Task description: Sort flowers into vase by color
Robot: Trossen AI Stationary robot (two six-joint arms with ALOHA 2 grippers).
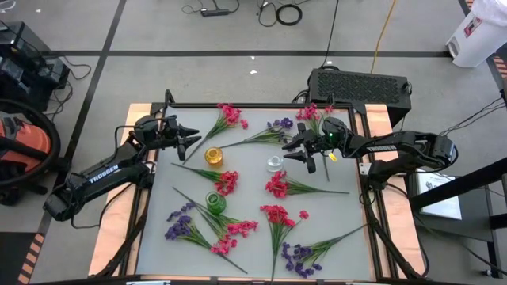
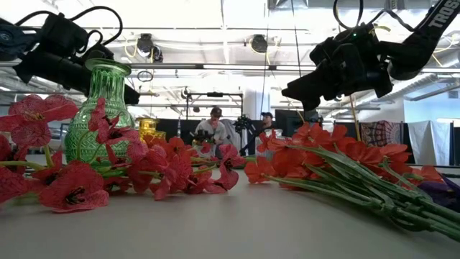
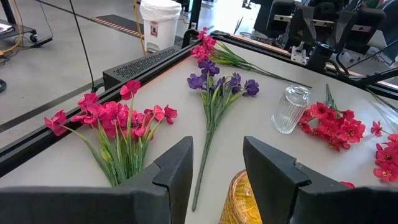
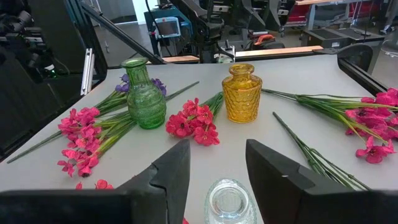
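Beyond the bench (image 1: 333, 237) I see a black perforated box (image 1: 360, 85) at its far edge, a white bin (image 1: 475, 36) further off, cables (image 1: 289, 12) on the floor, and two people (image 2: 215, 129) in the background.

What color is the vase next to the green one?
Yellow-amber glass, showing best in the right wrist view, beside the green vase.

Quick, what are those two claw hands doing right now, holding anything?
Left gripper: open, empty, near the amber ribbed glass vase.
Right gripper: open, empty, over the clear glass vase.
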